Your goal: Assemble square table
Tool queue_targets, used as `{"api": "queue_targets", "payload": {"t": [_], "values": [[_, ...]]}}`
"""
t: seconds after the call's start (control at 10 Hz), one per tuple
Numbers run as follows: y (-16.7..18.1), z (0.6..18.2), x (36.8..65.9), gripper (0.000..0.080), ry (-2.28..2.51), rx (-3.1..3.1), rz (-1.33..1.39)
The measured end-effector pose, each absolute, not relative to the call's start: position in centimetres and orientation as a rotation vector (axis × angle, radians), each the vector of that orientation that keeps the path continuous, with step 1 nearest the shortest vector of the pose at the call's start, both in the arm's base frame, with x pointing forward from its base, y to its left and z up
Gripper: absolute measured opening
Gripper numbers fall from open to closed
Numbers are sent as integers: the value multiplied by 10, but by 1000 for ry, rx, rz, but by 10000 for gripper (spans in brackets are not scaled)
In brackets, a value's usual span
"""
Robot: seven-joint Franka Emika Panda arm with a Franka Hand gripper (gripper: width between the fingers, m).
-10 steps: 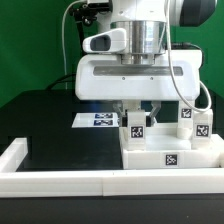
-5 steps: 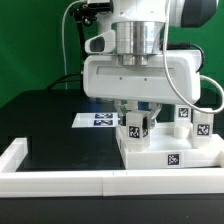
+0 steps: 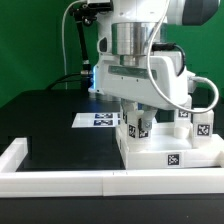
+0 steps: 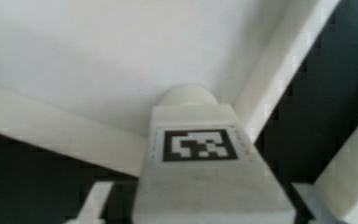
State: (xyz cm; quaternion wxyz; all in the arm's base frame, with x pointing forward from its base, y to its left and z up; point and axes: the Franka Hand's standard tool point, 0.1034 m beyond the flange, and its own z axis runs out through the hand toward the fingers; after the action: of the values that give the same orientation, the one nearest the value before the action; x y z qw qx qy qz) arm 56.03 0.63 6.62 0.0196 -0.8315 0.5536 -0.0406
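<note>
One arm plunging straight down, wrist twisted, gripper (image 3: 137, 122) clenched around an upright tagged leg block (image 4: 202, 150) on the square slab's left side, two more legs (image 3: 201, 127) at three.

Green wall (image 3: 30, 45) behind a black table (image 3: 50, 125).

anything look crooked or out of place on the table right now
Nothing stands out. The large white plastic square slab lies flat against the white rim, three small white tagged leg blocks stand upright on it, one between the fingers.
</note>
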Motion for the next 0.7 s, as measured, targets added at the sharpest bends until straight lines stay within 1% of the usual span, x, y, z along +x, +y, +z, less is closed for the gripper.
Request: {"api": "queue_targets", "payload": {"t": [0.3,0.4,0.5,0.6,0.7], "values": [[6,66,560,291,1861,-2461,-117],[7,66,561,537,1827,-2485,-124],[7,67,561,537,1785,-2512,-139],[6,68,562,614,1723,-2556,-144],[6,69,563,643,1577,-2651,-157]]}}
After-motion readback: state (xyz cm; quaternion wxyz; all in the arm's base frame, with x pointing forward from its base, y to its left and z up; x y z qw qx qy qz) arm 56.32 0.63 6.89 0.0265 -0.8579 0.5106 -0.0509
